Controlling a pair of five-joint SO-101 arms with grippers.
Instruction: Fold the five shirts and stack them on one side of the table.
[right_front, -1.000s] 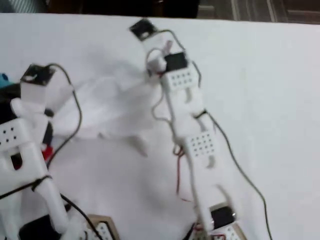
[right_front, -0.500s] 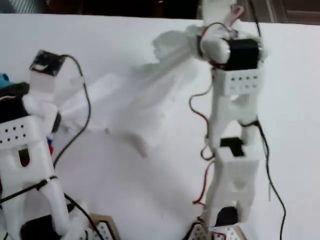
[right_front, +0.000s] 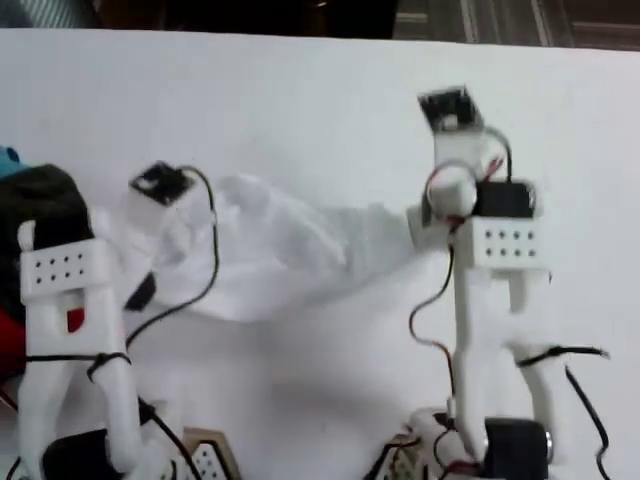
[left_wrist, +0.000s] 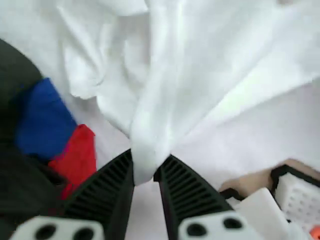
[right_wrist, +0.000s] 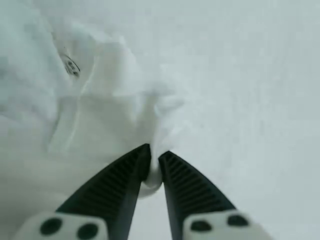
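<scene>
A crumpled white shirt (right_front: 285, 250) lies stretched across the middle of the white table (right_front: 320, 100), between my two arms. My left gripper (left_wrist: 146, 175) is shut on a bunched fold of the white shirt (left_wrist: 190, 75) at its left end. My right gripper (right_wrist: 152, 172) is shut on a pinch of the white shirt (right_wrist: 95, 110) at its right end. In the high view the left gripper (right_front: 165, 225) and the right gripper (right_front: 425, 225) hold the cloth low over the table. A pile of dark, blue and red shirts (right_front: 30, 215) sits at the table's left edge.
The dark, blue and red clothes (left_wrist: 45, 125) lie close beside my left gripper. The arm bases (right_front: 200, 455) stand at the near edge. Bare table stretches along the far side and to the right (right_front: 580, 150).
My right gripper carried its end of the shirt up and to the right, then came down low at the right. My left gripper shifted right with its end. The shirt now lies stretched between them.
</scene>
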